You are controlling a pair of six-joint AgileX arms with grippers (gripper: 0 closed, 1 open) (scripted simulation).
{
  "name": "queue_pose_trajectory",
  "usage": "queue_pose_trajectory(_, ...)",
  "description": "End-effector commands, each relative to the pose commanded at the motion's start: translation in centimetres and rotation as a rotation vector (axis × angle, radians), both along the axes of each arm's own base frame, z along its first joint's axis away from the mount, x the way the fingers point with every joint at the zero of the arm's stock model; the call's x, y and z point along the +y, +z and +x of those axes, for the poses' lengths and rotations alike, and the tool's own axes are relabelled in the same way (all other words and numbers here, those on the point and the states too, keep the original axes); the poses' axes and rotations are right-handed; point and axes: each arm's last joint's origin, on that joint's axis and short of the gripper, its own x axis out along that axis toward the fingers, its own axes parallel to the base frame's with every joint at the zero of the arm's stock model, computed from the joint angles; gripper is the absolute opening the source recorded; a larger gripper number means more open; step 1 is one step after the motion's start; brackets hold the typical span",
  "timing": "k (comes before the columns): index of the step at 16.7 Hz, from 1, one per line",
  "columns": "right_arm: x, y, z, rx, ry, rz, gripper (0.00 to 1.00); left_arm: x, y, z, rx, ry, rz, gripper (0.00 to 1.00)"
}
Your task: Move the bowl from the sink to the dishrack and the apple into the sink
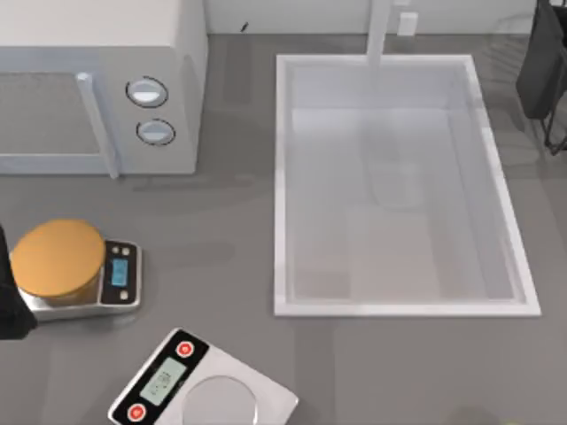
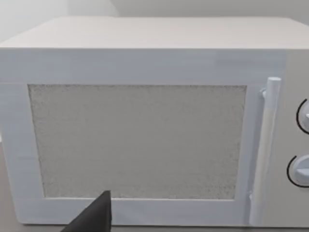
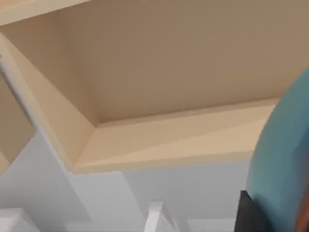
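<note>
The grey table (image 1: 221, 221) is crowded on its left by a white microwave (image 1: 97, 80), while the sink (image 1: 285, 177) takes up the middle and right, its floor lying bare and its faucet post (image 1: 379, 31) standing at the far rim. Two kitchen scales (image 1: 204, 385) are set near the front left. The left arm (image 1: 13, 292) is parked at the left edge, and its gripper (image 2: 94, 217) is aimed at the microwave door; how wide it stands cannot be told. The right arm (image 1: 542, 62) is out of the top view, and at the far right corner are faint wire lines judged to be the dishrack (image 1: 507, 40). The bowl (image 3: 282, 159) is seen in the right wrist view pressed against a finger of the right gripper (image 3: 251, 215), which is judged to be closed on the bowl's rim. A rim pinch on a glossy bowl is easily lost: a tilt or quick swing could let the bowl slip and drop onto the sink's raised rim. Open room is found over the basin, whereas the faucet post and the rack wires crowd the corner. The apple's place cannot be told.
</note>
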Motion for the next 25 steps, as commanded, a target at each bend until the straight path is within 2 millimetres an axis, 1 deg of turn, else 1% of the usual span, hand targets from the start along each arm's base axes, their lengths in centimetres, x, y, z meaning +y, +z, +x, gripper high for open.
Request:
queue_pose_trajectory(2, -3.8, -0.7, -0.6, -0.101, -0.092, -0.092, 0.00, 0.0, 0.0, 0.0, 0.000, 0.000, 0.000, 1.00)
queue_pose_trajectory(3, -5.3, -1.1, -1.1, -0.134, -0.132, -0.136, 0.00, 0.0, 0.0, 0.0, 0.000, 0.000, 0.000, 1.00)
queue_pose_trajectory(4, -6.6, -1.6, -1.6, -0.157, -0.167, -0.178, 0.00, 0.0, 0.0, 0.0, 0.000, 0.000, 0.000, 1.00)
queue_pose_trajectory(6, -8.3, -2.6, -2.5, -0.179, -0.219, -0.245, 0.00, 0.0, 0.0, 0.0, 0.000, 0.000, 0.000, 1.00)
queue_pose_trajectory(8, -9.1, -3.3, -3.0, -0.182, -0.242, -0.280, 0.00, 0.0, 0.0, 0.0, 0.000, 0.000, 0.000, 1.00)
queue_pose_trajectory(12, -9.2, -3.4, -3.0, -0.182, -0.245, -0.284, 0.00, 0.0, 0.0, 0.0, 0.000, 0.000, 0.000, 1.00)
queue_pose_trajectory(14, -9.2, -3.6, -2.8, -0.175, -0.244, -0.281, 0.00, 0.0, 0.0, 0.0, 0.000, 0.000, 0.000, 1.00)
queue_pose_trajectory(16, -9.5, -4.5, -1.8, -0.169, -0.242, -0.279, 0.00, 0.0, 0.0, 0.0, 0.000, 0.000, 0.000, 1.00)
queue_pose_trajectory(18, -10.0, -6.3, -0.1, -0.164, -0.240, -0.278, 0.00, 0.0, 0.0, 0.0, 0.000, 0.000, 0.000, 1.00)
queue_pose_trajectory(20, -10.4, -8.9, 2.0, -0.169, -0.240, -0.280, 0.00, 0.0, 0.0, 0.0, 0.000, 0.000, 0.000, 1.00)
queue_pose_trajectory(23, -10.6, -13.7, 4.9, -0.194, -0.243, -0.287, 0.00, 0.0, 0.0, 0.0, 0.000, 0.000, 0.000, 1.00)
queue_pose_trajectory(25, -10.4, -17.1, 6.1, -0.206, -0.246, -0.289, 0.00, 0.0, 0.0, 0.0, 0.000, 0.000, 0.000, 1.00)
